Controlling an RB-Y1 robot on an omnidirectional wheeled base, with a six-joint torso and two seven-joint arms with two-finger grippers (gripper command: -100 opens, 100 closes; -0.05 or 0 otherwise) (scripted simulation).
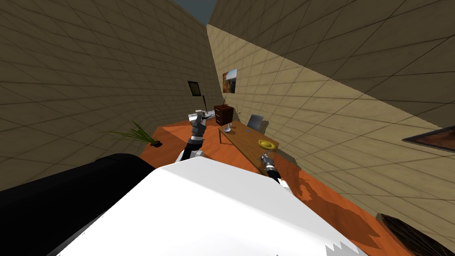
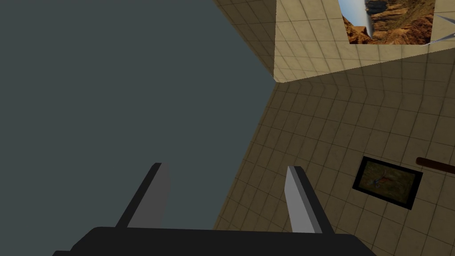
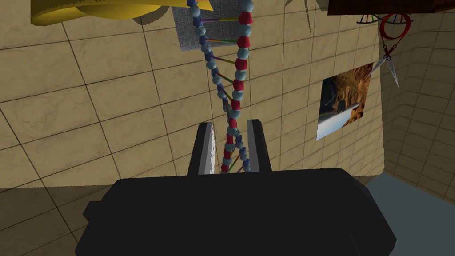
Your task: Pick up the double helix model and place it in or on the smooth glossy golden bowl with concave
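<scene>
Head view, left to right: a black part of my own body fills the lower left. A green plant sits above it, at the edge of the orange floor. The left arm stands upright just left of frame centre, below a small dark frame on the wall. Left gripper: blades wide apart (about a third of the wrist view's width), nothing between them.

Right of centre, a dark red-brown dresser stands at the far wall with a landscape picture above it. A wooden table runs diagonally from the dresser toward lower right. A small white stemmed object stands at its far end, and a grey chair is on the wall side. The golden bowl sits at the table's near end, right of frame centre.

The right gripper is just below the bowl in the head view, at the table's near corner. Its blades are clamped on the double helix model near one end. The strand (blue-grey and red beads, thin coloured rungs) runs straight out from the blades toward the bowl's yellow rim. Its far end overlaps the rim, but I can't tell if they touch. Most of its length is outside the bowl. Red-handled scissors show beside the landscape picture, well apart from the gripper.

At the head view's far right edge is a dark-framed panel.
</scene>
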